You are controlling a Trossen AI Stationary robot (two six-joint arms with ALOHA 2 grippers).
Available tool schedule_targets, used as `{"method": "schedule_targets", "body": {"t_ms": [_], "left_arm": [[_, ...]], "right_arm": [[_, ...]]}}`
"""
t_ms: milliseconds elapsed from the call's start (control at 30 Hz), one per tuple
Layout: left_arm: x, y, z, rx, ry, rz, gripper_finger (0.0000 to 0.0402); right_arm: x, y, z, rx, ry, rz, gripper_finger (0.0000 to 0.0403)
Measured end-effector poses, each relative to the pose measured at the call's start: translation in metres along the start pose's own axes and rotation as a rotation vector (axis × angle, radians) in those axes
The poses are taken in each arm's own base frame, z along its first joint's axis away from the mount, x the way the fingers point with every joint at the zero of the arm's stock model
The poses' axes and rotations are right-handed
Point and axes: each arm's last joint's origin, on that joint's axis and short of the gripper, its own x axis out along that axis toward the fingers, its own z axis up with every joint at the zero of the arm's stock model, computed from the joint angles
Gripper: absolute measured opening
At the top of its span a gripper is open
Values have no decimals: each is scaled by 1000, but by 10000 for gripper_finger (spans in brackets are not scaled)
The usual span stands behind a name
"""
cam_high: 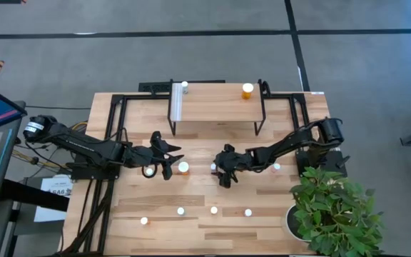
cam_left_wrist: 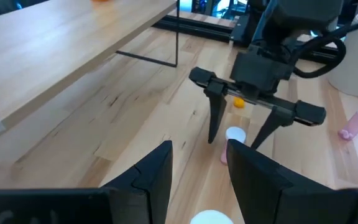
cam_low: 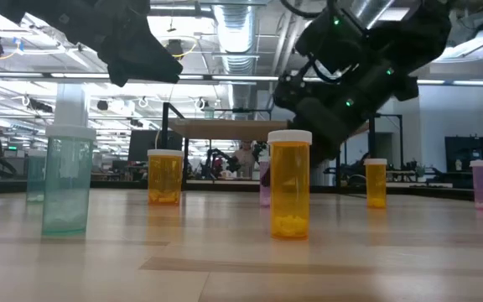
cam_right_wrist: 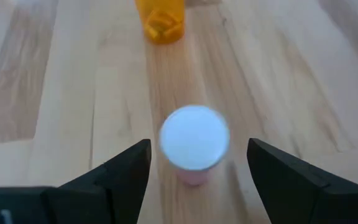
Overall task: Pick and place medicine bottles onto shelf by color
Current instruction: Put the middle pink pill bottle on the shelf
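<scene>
Straddling a pink bottle (cam_right_wrist: 194,144) with jaws spread, right gripper (cam_high: 224,171) faces left gripper (cam_high: 164,158), its jaws part-open over a white-capped bottle (cam_left_wrist: 211,218), orange bottle (cam_right_wrist: 160,18) beyond.

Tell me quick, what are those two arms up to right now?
Right gripper open, straddling a pink bottle, not gripping yet. Left gripper waiting mid-table, holding nothing. Shelf holds two bottles. Nothing in the way.

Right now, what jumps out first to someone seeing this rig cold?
The two dark arms meeting mid-table: the right tool hangs open directly over a white-capped pink bottle, fingers either side and clear of it. The left tool hovers close by, beside an orange bottle. Behind them the shelf holds only two bottles, one orange, while others stand scattered along the table's near edge.
</scene>
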Motion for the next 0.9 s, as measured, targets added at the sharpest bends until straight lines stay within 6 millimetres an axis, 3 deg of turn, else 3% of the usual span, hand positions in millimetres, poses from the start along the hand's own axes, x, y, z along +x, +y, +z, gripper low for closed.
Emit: {"method": "schedule_targets", "body": {"t_ms": [400,733,900], "left_arm": [[0,0,0,17,0,3,138],[0,0,0,17,0,3,138],[0,0,0,17,-1,4,138]], "right_arm": [[-1,0,1,-4,-2,3,274],[0,-1,1,0,-2,-1,165],[-9,-2,12,10,-43,6,124]]}}
